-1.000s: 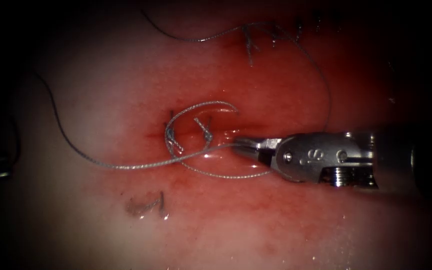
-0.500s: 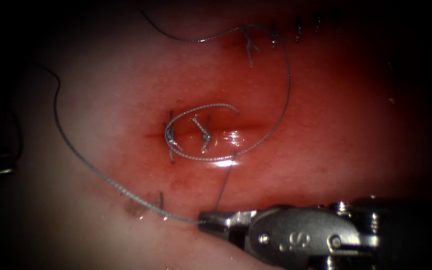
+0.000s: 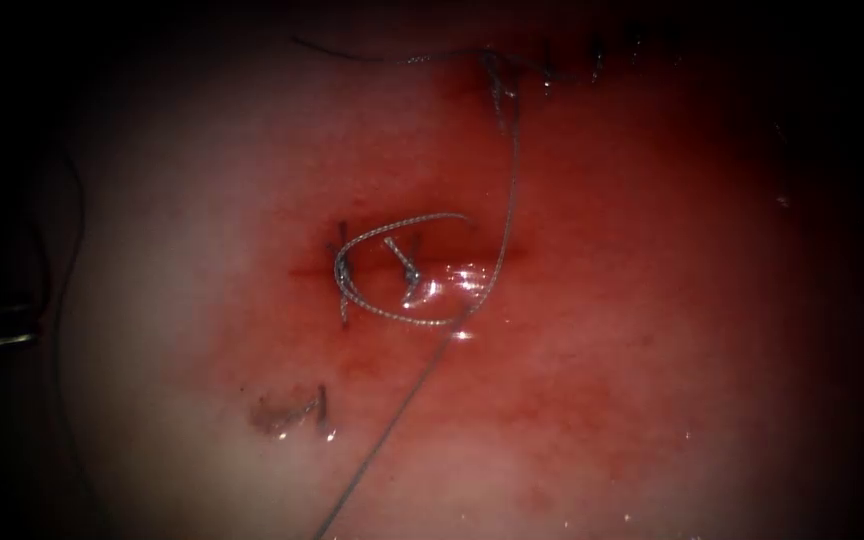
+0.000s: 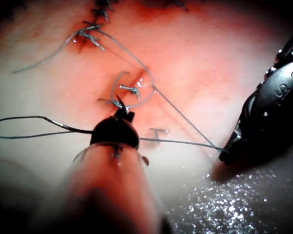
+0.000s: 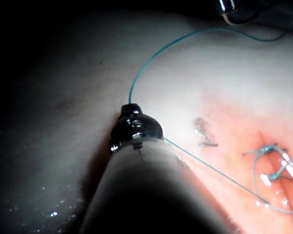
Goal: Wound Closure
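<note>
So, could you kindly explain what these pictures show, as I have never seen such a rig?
This is a surgical practice robot with two thin arms, each ending in a small pincer. One picture looks down from an endoscope; the other two look along each arm's shaft. The surface is pork belly, the tissue, with a cut already carrying knotted stitches and red fluid. The right pincer is shut on the thread, which runs across the cut. The left pincer hovers well away from the cut; what it holds, and where the needle lies, I cannot tell.
</note>
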Available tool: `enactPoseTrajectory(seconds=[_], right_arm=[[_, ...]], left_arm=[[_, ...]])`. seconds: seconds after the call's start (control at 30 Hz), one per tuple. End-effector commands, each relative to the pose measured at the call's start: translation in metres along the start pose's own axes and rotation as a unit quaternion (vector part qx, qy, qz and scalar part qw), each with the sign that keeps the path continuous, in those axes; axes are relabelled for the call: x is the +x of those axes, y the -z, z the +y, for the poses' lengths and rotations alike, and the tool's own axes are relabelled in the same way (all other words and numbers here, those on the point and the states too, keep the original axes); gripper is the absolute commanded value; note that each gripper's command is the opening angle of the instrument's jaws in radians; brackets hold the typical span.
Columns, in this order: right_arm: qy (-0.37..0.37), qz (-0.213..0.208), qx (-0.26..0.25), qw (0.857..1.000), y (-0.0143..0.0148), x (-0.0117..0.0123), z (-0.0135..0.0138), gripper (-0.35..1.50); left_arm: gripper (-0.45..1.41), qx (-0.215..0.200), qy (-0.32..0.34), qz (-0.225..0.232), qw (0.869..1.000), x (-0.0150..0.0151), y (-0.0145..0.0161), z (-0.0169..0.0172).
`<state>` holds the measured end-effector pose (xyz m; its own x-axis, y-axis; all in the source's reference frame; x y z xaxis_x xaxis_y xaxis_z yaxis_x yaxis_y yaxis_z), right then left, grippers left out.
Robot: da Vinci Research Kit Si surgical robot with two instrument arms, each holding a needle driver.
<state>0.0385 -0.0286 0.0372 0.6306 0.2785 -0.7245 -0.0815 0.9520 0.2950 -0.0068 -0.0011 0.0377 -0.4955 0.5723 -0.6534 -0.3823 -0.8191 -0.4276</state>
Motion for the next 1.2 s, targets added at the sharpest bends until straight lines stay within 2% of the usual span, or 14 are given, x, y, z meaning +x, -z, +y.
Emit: enactPoseTrajectory(seconds=[0.03, 0.07, 0.17, 0.37, 0.5, 0.63, 0.8, 0.93, 1.2], right_arm=[[0.015, 0.032, -0.017, 0.999, 0.0003, -0.0004, 0.0017, 1.08], [0.02, 0.053, -0.027, 0.998, 0.0011, -0.0004, 0.0028, 1.24], [0.026, 0.079, -0.064, 0.995, 0.0035, -0.0006, 0.0053, 1.41], [0.065, 0.077, -0.067, 0.993, 0.0087, -0.0027, 0.0089, 1.36], [0.084, 0.071, -0.064, 0.992, 0.0095, -0.0038, 0.0102, 1.23], [0.104, 0.06, -0.073, 0.99, 0.0086, -0.0056, 0.0118, 1.16], [0.124, 0.05, -0.093, 0.987, 0.0058, -0.0085, 0.0138, 1.16], [0.128, 0.044, -0.105, 0.985, 0.0038, -0.0108, 0.0155, 1.08], [0.134, 0.03, -0.129, 0.982, 0.0018, -0.0138, 0.0168, 0.98]], left_arm=[[-0.4, -0.002, -0.001, 0.001, 1.0, -0.0002, -0.0007, -0.0001], [-0.42, -0.002, -0.002, 0.0, 1.0, -0.0003, -0.0007, -0.0002], [-0.43, -0.002, -0.003, 0.0, 1.0, -0.0007, -0.0006, -0.0008], [-0.38, 0.002, -0.006, -0.001, 1.0, -0.0016, -0.0012, -0.0019], [-0.37, 0.004, -0.01, -0.001, 1.0, -0.0019, -0.0014, -0.0023], [-0.43, 0.01, -0.014, -0.002, 1.0, -0.0025, -0.0019, -0.0027], [-0.45, 0.015, -0.021, -0.007, 1.0, -0.0033, -0.0026, -0.0031], [-0.45, 0.015, -0.025, -0.015, 0.999, -0.0037, -0.0029, -0.003], [-0.45, 0.014, -0.027, -0.023, 0.999, -0.0039, -0.0031, -0.0027]])
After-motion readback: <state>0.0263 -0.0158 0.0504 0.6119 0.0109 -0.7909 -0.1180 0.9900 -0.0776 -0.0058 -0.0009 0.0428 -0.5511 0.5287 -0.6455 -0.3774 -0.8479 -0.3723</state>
